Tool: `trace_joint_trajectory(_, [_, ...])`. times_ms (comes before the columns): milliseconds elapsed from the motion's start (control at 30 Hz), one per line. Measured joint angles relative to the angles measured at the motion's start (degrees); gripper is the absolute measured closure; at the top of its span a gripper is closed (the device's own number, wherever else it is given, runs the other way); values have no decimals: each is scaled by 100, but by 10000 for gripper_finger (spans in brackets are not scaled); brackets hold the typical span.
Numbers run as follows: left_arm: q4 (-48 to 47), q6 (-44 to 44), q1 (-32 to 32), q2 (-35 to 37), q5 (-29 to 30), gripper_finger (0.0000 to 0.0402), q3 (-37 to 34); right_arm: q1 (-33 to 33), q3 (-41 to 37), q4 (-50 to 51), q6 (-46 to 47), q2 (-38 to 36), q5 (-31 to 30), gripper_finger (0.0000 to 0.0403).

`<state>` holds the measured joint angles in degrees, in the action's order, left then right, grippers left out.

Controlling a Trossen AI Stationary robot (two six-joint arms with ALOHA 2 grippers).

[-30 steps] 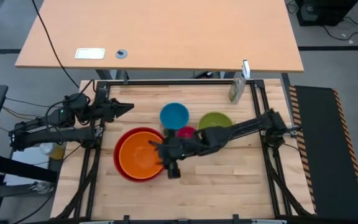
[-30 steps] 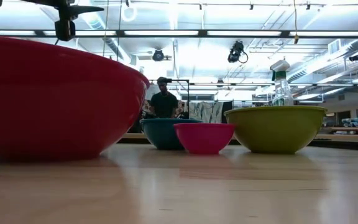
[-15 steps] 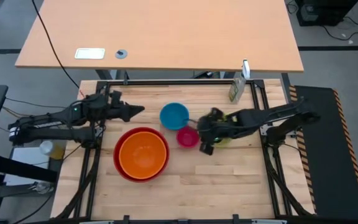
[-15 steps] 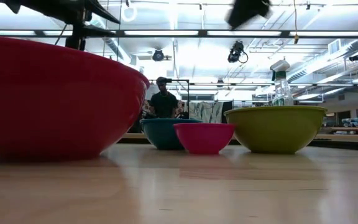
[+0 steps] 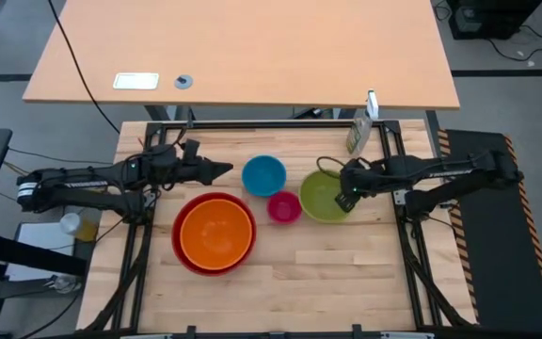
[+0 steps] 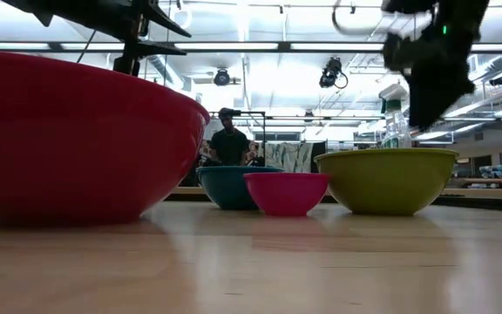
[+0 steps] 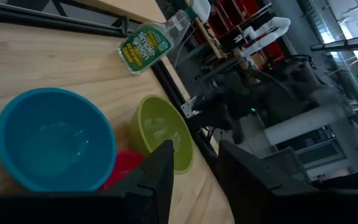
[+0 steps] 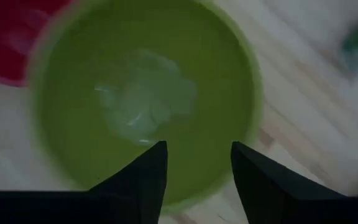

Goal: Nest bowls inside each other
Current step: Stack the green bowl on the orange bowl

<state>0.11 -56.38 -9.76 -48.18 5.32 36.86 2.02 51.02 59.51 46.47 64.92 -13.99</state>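
An orange bowl sits nested inside the big red bowl at the near left. A blue bowl, a small pink bowl and a green bowl stand on the wooden table, each on its own base. My right gripper hovers open above the green bowl's right rim, pointing steeply down, with nothing between its fingers. My left gripper is open and nearly level, left of the blue bowl, clear of it.
A green spray bottle stands at the table's far right corner. Black frame rails run along the table's edges. A person stands in the room behind. Bare wood lies along the near side.
My right gripper has swung from the orange bowl's right rim toward the table's right edge, over the pink bowl, to above the green bowl, tipping to point down. My left gripper has reached toward the blue bowl. No bowl has moved.
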Motion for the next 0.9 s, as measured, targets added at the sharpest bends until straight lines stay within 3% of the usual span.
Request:
trace_joint_trajectory(267, [56, -1, -2, -61, 2, 271, 0, 1293, -812, -447, -377, -34, 551, 173])
trace_joint_trajectory(467, [63, -2, -2, -57, 2, 271, 0, 1740, -1134, -1335, -700, -36, 1177, 182])
trace_joint_trajectory(633, [66, -4, -2, -57, 3, 271, 0, 1925, -1352, -1443, -700, -36, 1237, 246])
trace_joint_trajectory(833, [67, -4, -2, -57, 4, 271, 0, 1990, -1361, -1457, -674, -36, 1295, 371])
trace_joint_trajectory(900, [67, -4, -2, -55, 4, 271, 0, 1983, -1270, -1435, -711, -49, 1409, 378])
